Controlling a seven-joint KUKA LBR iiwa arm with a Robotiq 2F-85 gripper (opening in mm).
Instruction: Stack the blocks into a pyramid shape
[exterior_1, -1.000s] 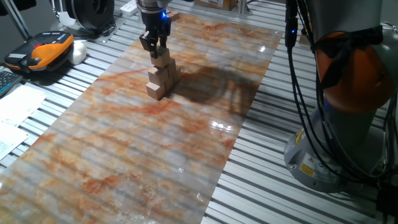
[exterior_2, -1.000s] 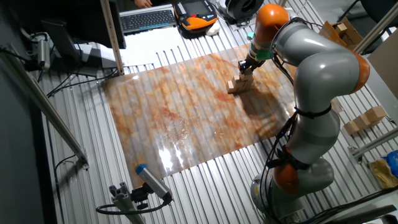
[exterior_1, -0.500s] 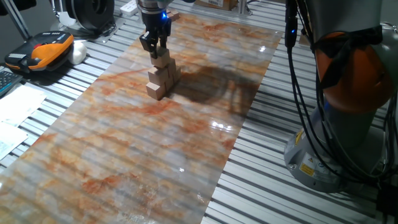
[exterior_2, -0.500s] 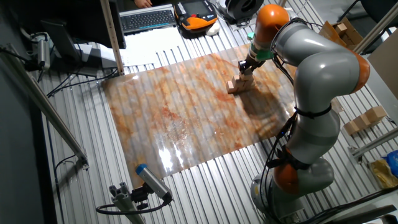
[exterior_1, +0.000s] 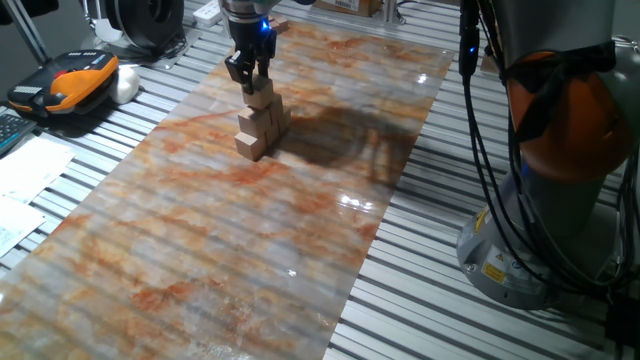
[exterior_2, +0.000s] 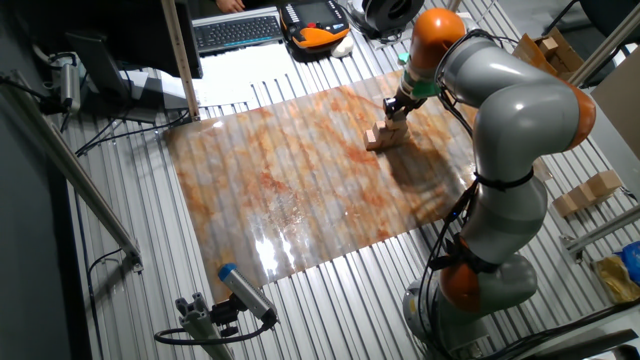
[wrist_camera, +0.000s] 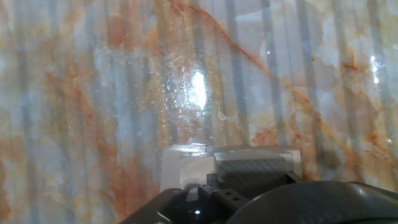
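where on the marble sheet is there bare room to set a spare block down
The marble sheet is bare from the block stack to its near edge, and between the stack and the edge nearest the robot base. It is crowded only at the stack, where the pincer sits at the top block.

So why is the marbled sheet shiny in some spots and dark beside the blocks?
One fixed view: lamp glare on the marbled sheet, the arm's shadow right of the blocks. Hand view: a bright glare spot, soft focus.
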